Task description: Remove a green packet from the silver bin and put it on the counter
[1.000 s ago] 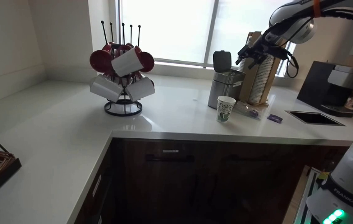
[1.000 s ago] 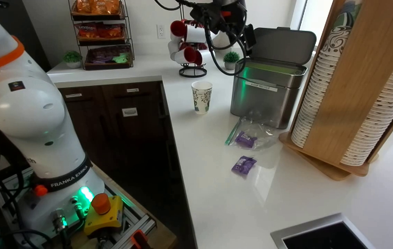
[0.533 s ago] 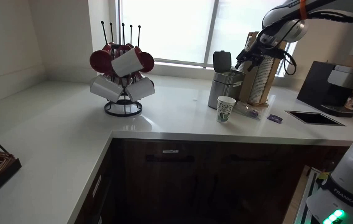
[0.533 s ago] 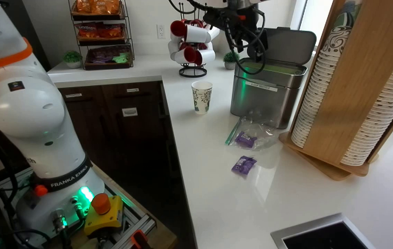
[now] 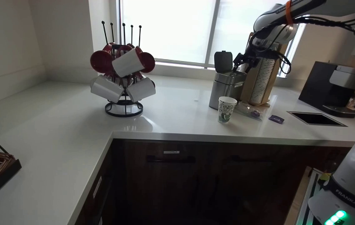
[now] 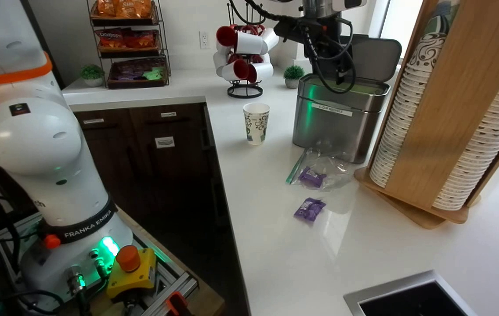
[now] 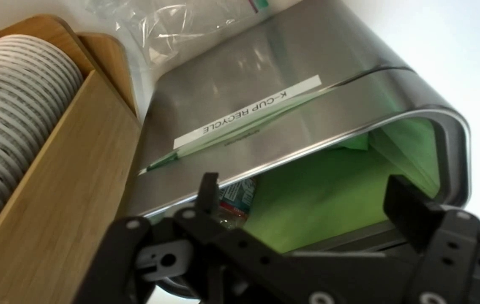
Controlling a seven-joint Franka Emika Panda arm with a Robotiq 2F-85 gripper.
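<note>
The gripper (image 7: 306,193) hangs spread above the silver bin (image 6: 330,131) there (something green (image 7: 328,198) inside; I can't tell what).

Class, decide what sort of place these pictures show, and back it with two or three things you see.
Probably an office break room or shared kitchenette: a rack of snack bags, a wooden holder of stacked paper cups, and a silver bin labelled K-CUP RECYCLE.

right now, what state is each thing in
Silver bin: open, lid up
Gripper: open, holding nothing
Green packet: cannot tell
Paper cup: upright on counter
Clear bag: lying, seal unclear
Loose purple packet: lying flat
Mugs: hanging
Wooden holder: stocked with cups
Base light: lit green
</note>
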